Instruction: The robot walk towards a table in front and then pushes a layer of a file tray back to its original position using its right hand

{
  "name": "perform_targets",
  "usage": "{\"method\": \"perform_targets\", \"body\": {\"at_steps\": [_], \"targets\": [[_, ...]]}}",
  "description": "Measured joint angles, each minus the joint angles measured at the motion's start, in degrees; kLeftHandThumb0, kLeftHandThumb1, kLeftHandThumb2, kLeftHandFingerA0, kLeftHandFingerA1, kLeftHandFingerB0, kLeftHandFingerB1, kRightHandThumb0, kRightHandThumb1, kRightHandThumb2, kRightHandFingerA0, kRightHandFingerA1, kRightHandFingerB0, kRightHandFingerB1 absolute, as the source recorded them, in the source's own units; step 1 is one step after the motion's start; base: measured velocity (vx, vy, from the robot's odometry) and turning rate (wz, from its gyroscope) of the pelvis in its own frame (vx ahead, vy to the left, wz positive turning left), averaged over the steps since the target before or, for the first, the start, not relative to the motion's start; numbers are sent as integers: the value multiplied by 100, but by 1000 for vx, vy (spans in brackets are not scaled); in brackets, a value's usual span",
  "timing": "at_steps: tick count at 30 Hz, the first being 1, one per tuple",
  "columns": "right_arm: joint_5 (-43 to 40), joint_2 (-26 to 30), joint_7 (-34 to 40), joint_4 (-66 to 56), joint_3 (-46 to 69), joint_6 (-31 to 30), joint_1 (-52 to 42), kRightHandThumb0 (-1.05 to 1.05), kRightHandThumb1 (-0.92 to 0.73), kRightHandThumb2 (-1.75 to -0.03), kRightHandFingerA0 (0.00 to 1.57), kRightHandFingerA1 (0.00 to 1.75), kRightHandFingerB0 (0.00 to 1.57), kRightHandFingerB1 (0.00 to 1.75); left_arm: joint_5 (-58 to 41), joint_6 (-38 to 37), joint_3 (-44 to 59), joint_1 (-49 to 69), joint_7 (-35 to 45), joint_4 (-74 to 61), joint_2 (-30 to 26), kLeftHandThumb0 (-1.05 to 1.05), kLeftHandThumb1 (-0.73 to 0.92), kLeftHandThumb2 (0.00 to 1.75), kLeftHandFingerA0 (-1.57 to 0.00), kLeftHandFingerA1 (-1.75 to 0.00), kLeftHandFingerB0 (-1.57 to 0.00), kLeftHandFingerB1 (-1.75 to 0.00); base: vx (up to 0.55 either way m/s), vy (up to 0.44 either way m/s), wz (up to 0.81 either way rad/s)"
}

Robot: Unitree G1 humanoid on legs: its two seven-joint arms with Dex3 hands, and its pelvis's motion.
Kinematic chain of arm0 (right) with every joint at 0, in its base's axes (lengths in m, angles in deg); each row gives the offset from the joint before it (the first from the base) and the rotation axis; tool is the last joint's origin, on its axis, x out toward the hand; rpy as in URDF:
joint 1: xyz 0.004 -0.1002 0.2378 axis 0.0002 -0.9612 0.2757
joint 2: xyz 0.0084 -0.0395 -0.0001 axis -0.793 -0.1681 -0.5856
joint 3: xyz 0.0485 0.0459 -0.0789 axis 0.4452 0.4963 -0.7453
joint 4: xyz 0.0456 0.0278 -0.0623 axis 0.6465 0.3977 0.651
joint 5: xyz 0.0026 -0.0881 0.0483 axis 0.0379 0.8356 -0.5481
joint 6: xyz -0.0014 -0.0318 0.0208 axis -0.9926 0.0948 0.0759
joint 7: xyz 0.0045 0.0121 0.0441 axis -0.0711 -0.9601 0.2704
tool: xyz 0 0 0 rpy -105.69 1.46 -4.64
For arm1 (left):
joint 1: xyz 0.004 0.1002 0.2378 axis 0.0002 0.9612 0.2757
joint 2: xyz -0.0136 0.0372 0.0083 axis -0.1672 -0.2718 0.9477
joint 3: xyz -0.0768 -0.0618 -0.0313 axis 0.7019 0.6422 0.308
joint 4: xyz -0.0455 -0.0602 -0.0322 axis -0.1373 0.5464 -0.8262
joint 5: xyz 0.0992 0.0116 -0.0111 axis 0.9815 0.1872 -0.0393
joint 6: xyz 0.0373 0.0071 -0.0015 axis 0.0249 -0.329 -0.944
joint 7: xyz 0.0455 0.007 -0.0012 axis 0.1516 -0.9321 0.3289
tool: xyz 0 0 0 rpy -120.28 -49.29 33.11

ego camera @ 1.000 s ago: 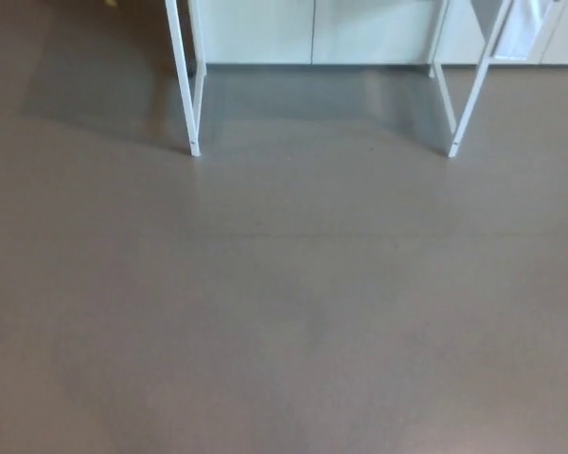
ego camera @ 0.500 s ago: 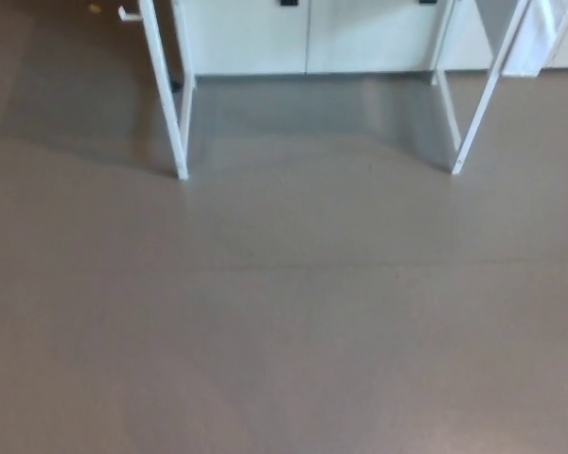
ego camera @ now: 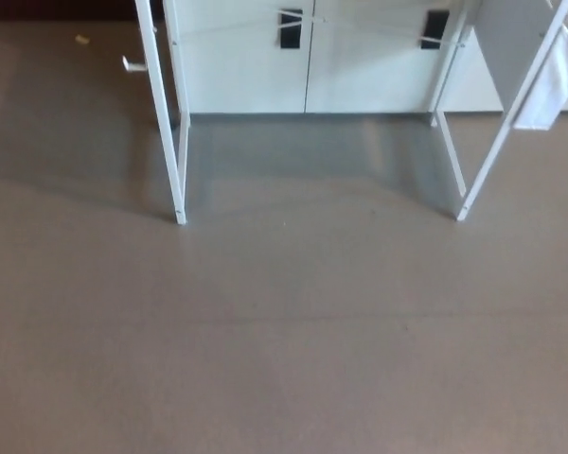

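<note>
Neither hand showed in the head view, so how far open either was, and whether either held or touched anything, could not be told. No arm or forearm came in from either side.

Most of the view was bare grey-brown floor (ego camera: 284,340). At the top stood the white legs of a table: the left front leg (ego camera: 166,123) ran down to a foot on the floor, and the right front leg (ego camera: 500,142) slanted down to its own foot. A thinner rear leg stood behind each. The tabletop itself lay above the top edge, out of sight, and the file tray could not be seen.

Behind the legs stood a white cabinet (ego camera: 308,76) with two dark handles (ego camera: 291,28) near its top. A white sheet (ego camera: 549,80) hung by the right leg. A small white bracket (ego camera: 133,63) jutted out left of the left leg.
</note>
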Motion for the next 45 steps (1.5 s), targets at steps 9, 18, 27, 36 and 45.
{"method": "perform_targets", "body": {"at_steps": [9, 18, 27, 36, 45], "targets": [[10, 53, 59, 33, -29, 22, 69, -54, -51, -85, 58, 58, 36, 49, 5, -47, -55, -93, -23, 80, -3, -23, 67, 60, -49, -40, -38, -36, 258, -135, 1], [45, 11, 72, -69, -95, 23, 23, -54, -52, -86, 56, 58, 35, 48, 2, -46, -71, -150, -54, 44, -74, -22, 67, 60, -51, -40, -37, -36, 294, 175, -13], [102, 14, 73, -97, -150, -32, -10, -55, -51, -85, 56, 57, 38, 49, -7, -44, -87, -73, -54, 82, -69, -24, 66, 60, -54, -41, -38, -36, 215, -39, 8], [131, 138, 112, -131, -197, -84, 37, -51, -63, -60, 65, 47, 46, 35, 0, -40, -130, -152, -67, 69, -12, -23, 67, 60, -53, -41, -38, -36, 258, -151, 5], [156, 133, 136, -6, -252, -99, 44, -53, -51, -85, 59, 60, 40, 50, -1, -37, -151, -152, -64, 25, -18, -23, 68, 61, -52, -41, -37, -36, 280, 182, -20]]}}
